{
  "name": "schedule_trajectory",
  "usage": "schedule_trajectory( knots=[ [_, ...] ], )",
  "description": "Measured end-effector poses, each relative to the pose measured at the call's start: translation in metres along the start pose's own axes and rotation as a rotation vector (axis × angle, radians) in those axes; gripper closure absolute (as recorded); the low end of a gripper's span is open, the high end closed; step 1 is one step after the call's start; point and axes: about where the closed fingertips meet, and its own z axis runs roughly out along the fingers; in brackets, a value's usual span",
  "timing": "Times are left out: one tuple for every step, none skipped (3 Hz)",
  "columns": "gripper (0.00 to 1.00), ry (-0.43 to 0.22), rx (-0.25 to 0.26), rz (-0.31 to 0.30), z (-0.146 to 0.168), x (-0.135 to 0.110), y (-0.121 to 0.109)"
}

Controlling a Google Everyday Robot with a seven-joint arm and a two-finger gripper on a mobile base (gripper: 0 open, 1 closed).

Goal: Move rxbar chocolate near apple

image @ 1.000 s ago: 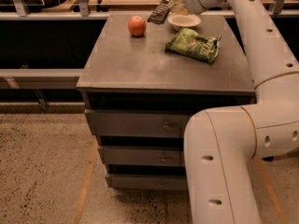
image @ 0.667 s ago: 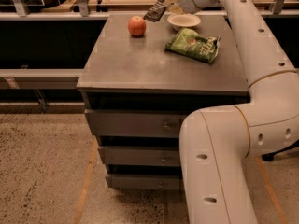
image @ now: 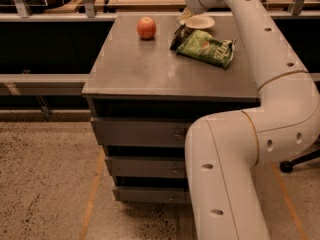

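Just below the tool [image: 184, 15], the flat dark-wrapped rxbar chocolate [image: 177, 38] is not yet beside the round red apple [image: 146, 27]; the tool's grip is open and empty.

Cream-white tubular arm [image: 265, 59], small dark holes, pale end effector [image: 184, 14] at far tip.

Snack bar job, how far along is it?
Nothing looks finished. The dark snack bar is at the left edge of the green chip bag, with bare tabletop between it and the apple. In hand: the gripper is just above the bar, beside the white bowl; it is open and not holding the bar. Left: setting the bar next to the apple.
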Motion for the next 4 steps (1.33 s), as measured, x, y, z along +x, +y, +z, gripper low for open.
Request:
schedule_trajectory(
  knots=[
    [0.0,-0.002,-0.006,-0.004,0.0,-0.003,-0.002],
    [0.0,-0.022,0.01,-0.021,-0.021,0.0,-0.007],
    [0.0,-0.033,0.047,-0.047,-0.05,0.008,-0.015],
    [0.0,-0.034,0.052,-0.053,-0.054,0.009,-0.015]
  ],
)
